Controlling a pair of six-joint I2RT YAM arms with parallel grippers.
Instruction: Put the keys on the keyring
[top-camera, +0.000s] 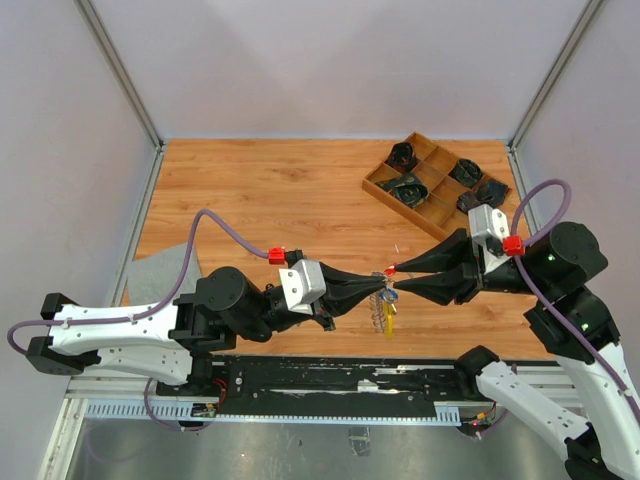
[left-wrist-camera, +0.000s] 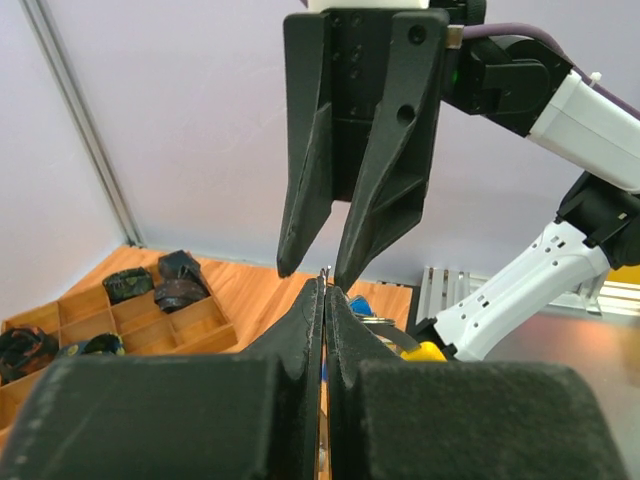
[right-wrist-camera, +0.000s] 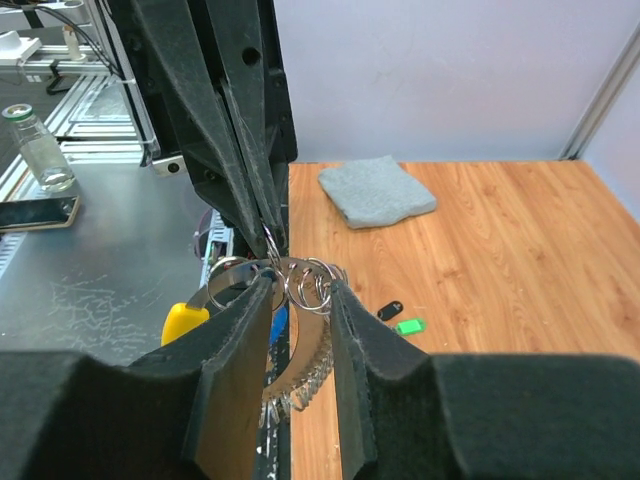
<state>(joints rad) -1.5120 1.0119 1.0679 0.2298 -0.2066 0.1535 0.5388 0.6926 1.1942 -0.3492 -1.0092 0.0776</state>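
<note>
The left end effector (top-camera: 379, 287) is shown clenched on the coiled silvery wire keyring with its yellow curved piece (top-camera: 386, 312), which is hung from those tips above the wooden surface (top-camera: 260, 190). The wire is judged light, stiff and slippery, best pinched at a bare loop. Opposite those tips, the right end effector (top-camera: 392, 281) is held partly open astride the small rings.

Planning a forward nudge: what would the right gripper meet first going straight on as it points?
The keyring, between the parted fingers of the right gripper; just behind, the shut tips of the left gripper holding it. Depth is unclear.
</note>
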